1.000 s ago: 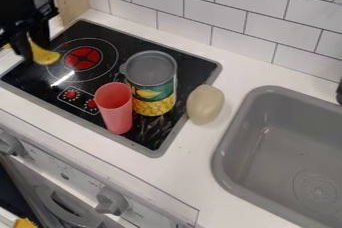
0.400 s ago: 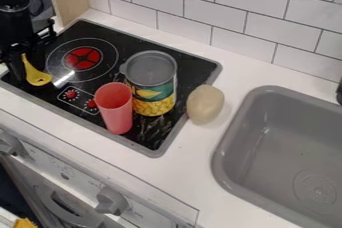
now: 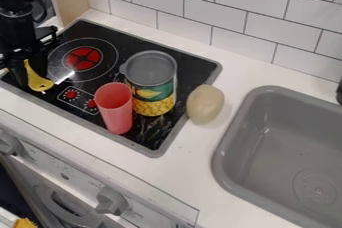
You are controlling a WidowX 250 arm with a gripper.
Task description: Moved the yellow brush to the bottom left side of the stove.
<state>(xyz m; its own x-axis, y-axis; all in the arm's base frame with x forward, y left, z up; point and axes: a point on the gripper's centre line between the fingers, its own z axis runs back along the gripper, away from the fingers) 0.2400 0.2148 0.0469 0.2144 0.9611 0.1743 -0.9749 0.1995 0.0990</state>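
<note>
The stove (image 3: 66, 99) is glossy black; the sink (image 3: 287, 147) looks smooth plastic.

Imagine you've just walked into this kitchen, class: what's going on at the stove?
A robot's black gripper is holding a yellow brush at the lower left part of the stove. I can't tell whether the brush touches the surface. A red cup and a large can stand upright on the stove, to the right of the brush.

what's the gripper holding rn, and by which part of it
The yellow brush, held by its narrow upper end, the wider end hanging below the gripper.
</note>
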